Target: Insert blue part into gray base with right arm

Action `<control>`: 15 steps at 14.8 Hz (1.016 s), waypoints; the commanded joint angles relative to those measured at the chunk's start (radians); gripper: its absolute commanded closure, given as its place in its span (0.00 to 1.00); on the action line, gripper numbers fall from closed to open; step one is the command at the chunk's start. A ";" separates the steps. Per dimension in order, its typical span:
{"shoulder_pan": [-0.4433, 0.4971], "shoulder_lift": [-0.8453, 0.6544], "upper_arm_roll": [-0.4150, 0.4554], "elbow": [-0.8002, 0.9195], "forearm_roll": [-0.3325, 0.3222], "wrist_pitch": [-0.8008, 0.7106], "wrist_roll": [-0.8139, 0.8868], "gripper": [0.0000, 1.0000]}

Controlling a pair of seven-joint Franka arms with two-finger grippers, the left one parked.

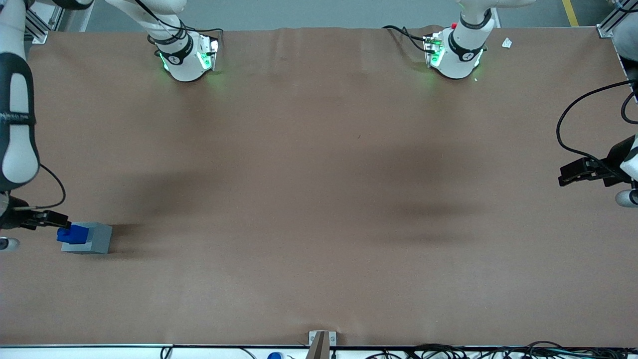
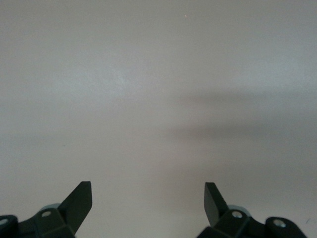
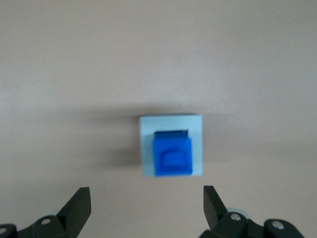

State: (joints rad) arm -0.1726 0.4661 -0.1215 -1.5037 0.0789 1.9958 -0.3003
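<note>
Blue part (image 3: 172, 157) seated in gray base (image 3: 197, 146) (stepped top showing), gripper (image 3: 144, 203) wide above.

At the lower left of the front view sits the light gray square plastic base (image 1: 93, 238) (image 3: 171, 145) on the brown counter. The small bright blue plastic part (image 1: 73, 234) (image 3: 172, 156) stands in its square hole, protruding, seemingly not fully seated.

The front camera looked down over the whole table (image 1: 319, 199); the right wrist camera faced straight down, sharing the gray base (image 1: 94, 238) (image 3: 171, 124).
</note>
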 commanded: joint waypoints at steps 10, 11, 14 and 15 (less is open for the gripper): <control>0.113 -0.496 0.000 -0.191 -0.007 -0.331 0.179 0.00; 0.122 -0.518 0.003 -0.191 -0.007 -0.351 0.179 0.00; 0.180 -0.561 0.005 -0.191 -0.007 -0.397 0.226 0.00; 0.189 -0.570 0.009 -0.193 -0.008 -0.399 0.243 0.00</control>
State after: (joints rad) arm -0.0185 -0.0564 -0.1148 -1.6502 0.0782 1.5922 -0.1085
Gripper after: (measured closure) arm 0.000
